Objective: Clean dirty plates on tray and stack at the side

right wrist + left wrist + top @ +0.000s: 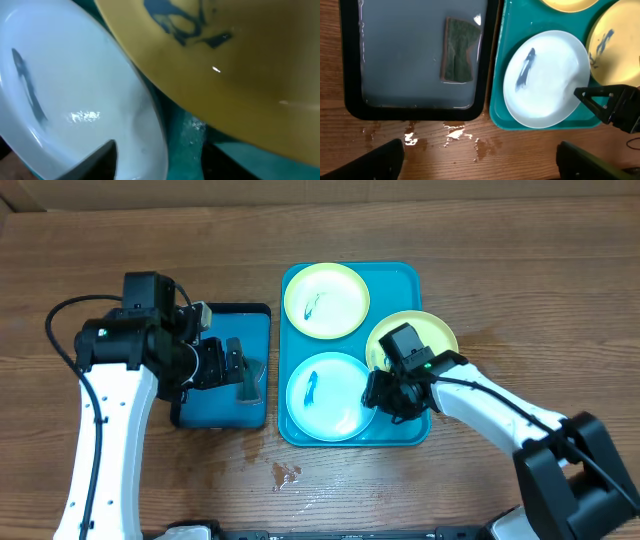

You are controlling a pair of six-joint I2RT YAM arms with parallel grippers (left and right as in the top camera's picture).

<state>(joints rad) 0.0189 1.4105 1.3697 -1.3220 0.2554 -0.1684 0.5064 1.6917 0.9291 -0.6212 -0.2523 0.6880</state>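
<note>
The teal tray (405,280) holds three plates. A yellow-green plate (326,300) lies at its back, a second yellow-green plate (425,330) at its right, and a pale teal plate (322,395) at the front, all with blue smears. My right gripper (385,395) is open, its fingers either side of the pale plate's right rim (75,75), next to the yellow plate (240,75). One finger lies over the pale plate. My left gripper (245,380) is open and empty above the small tray; in the left wrist view (480,160) its fingers are wide apart.
A black-rimmed blue tray (415,112) of water lies left of the teal tray, with a green sponge (459,50) in it. Water drops (455,132) lie on the wooden table in front of it, and a wet spot (285,473) shows near the front edge.
</note>
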